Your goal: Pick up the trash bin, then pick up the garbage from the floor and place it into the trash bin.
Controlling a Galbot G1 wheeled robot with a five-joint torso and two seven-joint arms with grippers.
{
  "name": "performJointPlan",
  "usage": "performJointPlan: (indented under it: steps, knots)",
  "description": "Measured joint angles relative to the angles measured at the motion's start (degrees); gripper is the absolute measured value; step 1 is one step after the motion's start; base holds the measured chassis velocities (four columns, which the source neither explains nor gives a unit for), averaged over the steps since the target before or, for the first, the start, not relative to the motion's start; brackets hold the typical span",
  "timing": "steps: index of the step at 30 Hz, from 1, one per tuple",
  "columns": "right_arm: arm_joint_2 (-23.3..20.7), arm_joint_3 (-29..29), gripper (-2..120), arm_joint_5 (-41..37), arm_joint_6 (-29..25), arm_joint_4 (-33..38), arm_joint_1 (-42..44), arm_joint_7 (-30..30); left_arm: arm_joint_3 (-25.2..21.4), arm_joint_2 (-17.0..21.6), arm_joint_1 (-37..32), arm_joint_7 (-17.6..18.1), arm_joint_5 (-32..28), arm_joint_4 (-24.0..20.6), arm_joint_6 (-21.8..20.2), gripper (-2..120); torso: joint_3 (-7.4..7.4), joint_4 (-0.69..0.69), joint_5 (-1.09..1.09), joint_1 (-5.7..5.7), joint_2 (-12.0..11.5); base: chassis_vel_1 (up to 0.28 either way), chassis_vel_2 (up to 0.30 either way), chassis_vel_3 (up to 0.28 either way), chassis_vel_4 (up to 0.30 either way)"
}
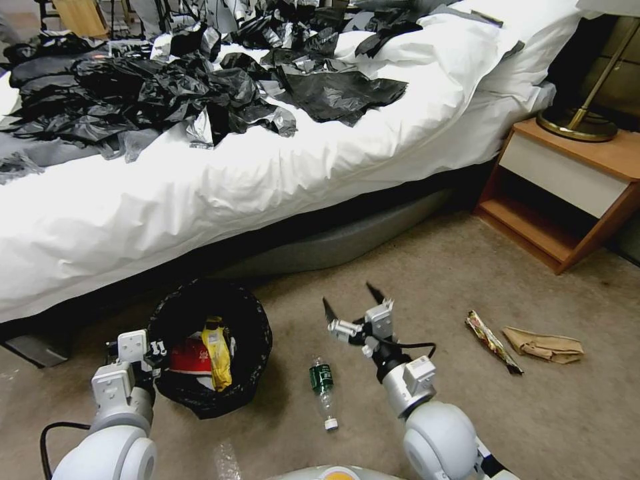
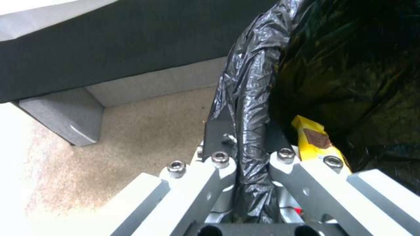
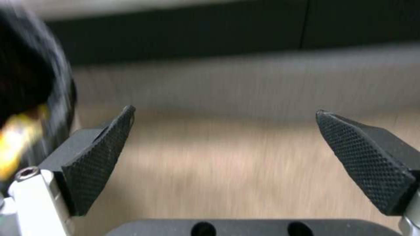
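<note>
- While the left gripper (image 2: 245, 154) pinches the near rim of the trash bin (image 1: 210, 347), its fingers (image 2: 219, 131) are nearly shut, one outside the wall and one inside, with the crinkled black liner squeezed between them.
- That bin is probably light and its wall stiff enough to lift by the rim, but the bag film looks slick and could slide or bunch; a pinch that catches the plastic wall beneath the liner seems safest.
- Inside the bin, just past the inner finger, lie a yellow wrapper (image 1: 218, 357) and a red packet (image 1: 189, 357).
- Beyond the left fingers the bin sits close to the bed (image 1: 267, 180) edge, so there is little room on that side; lifting straight up or drawing back looks freer.
- Hovering above the floor (image 1: 427, 280), the right gripper (image 1: 353, 303) has its fingers (image 3: 98, 164) spread wide and holds nothing.
- Nearest to them, below and slightly toward the bin, lies a small clear bottle (image 1: 323, 390) on its side: light, smooth, apt to roll or squirt out, best taken across its body.
- Farther out on the other side of the right fingers lie a patterned wrapper (image 1: 492, 341) and a brown paper bag (image 1: 545, 345), both flat and soft, hard to get under on carpet.
- Open carpet surrounds these pieces; the nightstand (image 1: 567, 193) stands well beyond them.
</note>
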State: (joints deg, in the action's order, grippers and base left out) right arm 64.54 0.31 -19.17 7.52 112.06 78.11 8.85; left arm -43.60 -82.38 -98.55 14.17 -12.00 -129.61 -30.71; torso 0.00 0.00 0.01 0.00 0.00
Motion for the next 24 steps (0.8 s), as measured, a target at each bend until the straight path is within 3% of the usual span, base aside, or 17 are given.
performJointPlan:
  steps: [7,24]
  knots:
    - [-5.6,-6.4,100,-8.8,6.7,-4.9,-5.4,1.5,0.2,-0.3,0.5,0.1,0.2,0.1,-0.1,1,0.00,0.00,0.00,0.00,0.0,0.000,0.000,0.000,0.000]
    - [-2.4,-14.4,100,-16.5,15.0,-16.3,-15.1,0.0,1.0,-0.7,1.9,0.5,0.8,1.6,-0.5,1,0.00,0.00,-0.01,0.00,0.0,0.000,0.000,0.000,0.000]
